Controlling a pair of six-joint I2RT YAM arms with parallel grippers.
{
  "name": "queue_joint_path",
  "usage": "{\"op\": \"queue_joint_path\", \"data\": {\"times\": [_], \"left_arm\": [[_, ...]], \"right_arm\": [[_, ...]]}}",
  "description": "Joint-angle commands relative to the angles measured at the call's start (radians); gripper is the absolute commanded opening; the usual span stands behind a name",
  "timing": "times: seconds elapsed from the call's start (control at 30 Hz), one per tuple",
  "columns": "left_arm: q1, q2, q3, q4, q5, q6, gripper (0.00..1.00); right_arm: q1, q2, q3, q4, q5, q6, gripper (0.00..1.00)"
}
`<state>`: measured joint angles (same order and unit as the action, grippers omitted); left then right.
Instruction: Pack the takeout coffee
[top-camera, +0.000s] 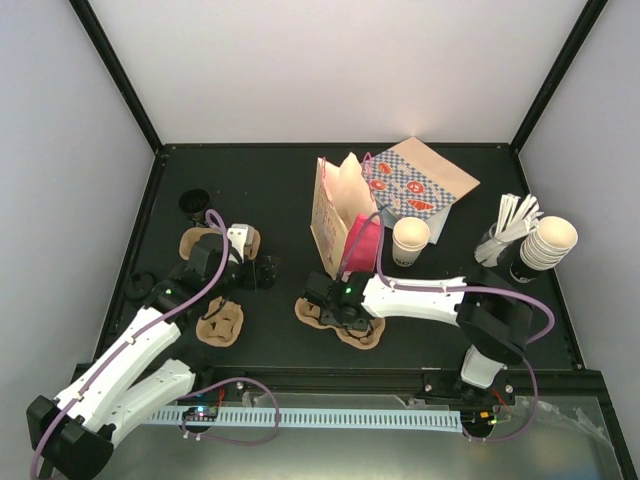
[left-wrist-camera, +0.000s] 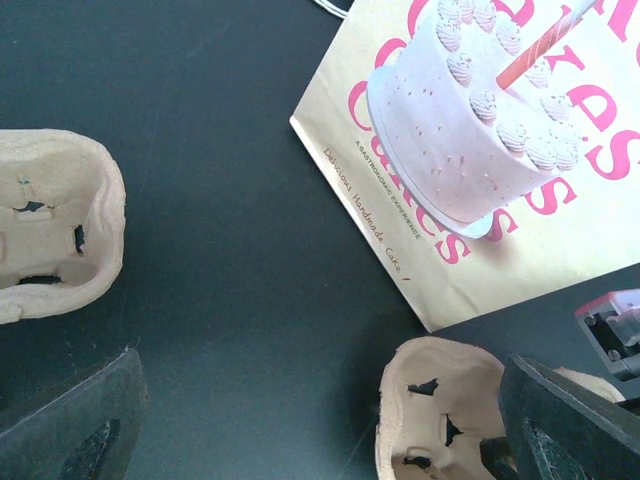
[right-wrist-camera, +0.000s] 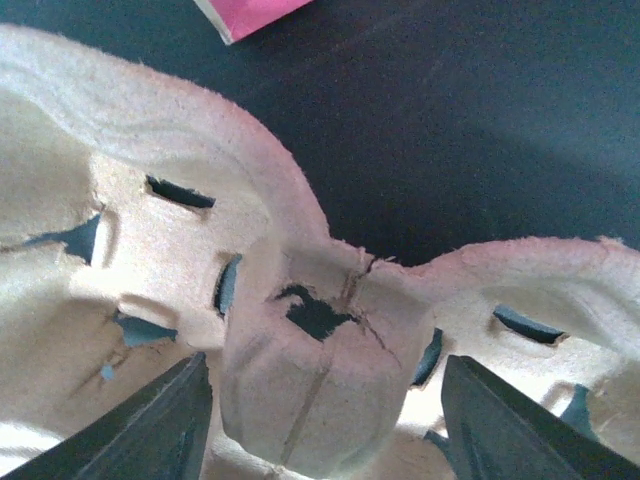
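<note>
Between the spread fingers of the right gripper (right-wrist-camera: 322, 368) rises the central post (right-wrist-camera: 295, 400) of a pulp cup carrier (right-wrist-camera: 150, 230). The jaws stand apart, flanking the post closely on either side, and nothing looks clamped. Whether the pads brush the pulp is too close to call. Seen from above, this hand hangs low over the carrier, at the near foot of the pink bag (top-camera: 362, 245).

The takeout coffee (top-camera: 410, 240) is not in the carrier. It stands upright on the dark table (top-camera: 270, 190), mouth up, just beside the pink bag on its right. From the hand it lies farther from the arm bases and off to the right. Its long axis is vertical, so a grasp would likely come from the side.

The right arm is plainly the nearer one, with its forearm running just in front of the cup. The left gripper (left-wrist-camera: 322, 358) is wide open over bare table and holds nothing. It sits to the left of the beige cake-print bag (top-camera: 332, 215), well apart from the cup. My judgement is that both carrier and cup fall to the right arm
</note>
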<state>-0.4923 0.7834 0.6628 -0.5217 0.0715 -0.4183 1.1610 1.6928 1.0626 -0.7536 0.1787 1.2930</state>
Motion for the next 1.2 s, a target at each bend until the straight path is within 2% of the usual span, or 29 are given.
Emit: {"op": "queue_joint_path", "data": {"times": [0.0,0.3,0.4,0.6,0.87,1.03,1.17], "left_arm": [[0.004,-0.016,-0.004,0.018,-0.02,0.016,0.99],[0.006,-0.015,-0.003,0.019,-0.023,0.017,0.99],[0.005,-0.015,-0.003,0.017,-0.024,0.016,0.99],[0.005,-0.019,-0.003,0.013,-0.023,0.014,0.99],[0.005,-0.018,-0.002,0.009,-0.023,0.013,0.99],[0.005,-0.011,-0.001,0.016,-0.03,0.014,0.99],[0.004,-0.01,0.001,0.012,-0.031,0.018,0.99]], "right_arm": [[0.004,-0.055,-0.037,0.017,-0.006,-0.055,0.63],[0.003,-0.185,-0.177,0.04,0.005,-0.178,0.57],[0.003,-0.223,-0.202,0.034,0.015,-0.249,0.58],[-0.026,-0.272,-0.24,-0.102,0.066,-0.368,0.63],[-0.058,-0.332,-0.281,-0.14,0.069,-0.319,0.67],[-0.057,-0.352,-0.265,-0.03,-0.004,-0.32,0.68],[-0.056,-0.329,-0.25,-0.039,0.028,-0.232,0.72]]}}
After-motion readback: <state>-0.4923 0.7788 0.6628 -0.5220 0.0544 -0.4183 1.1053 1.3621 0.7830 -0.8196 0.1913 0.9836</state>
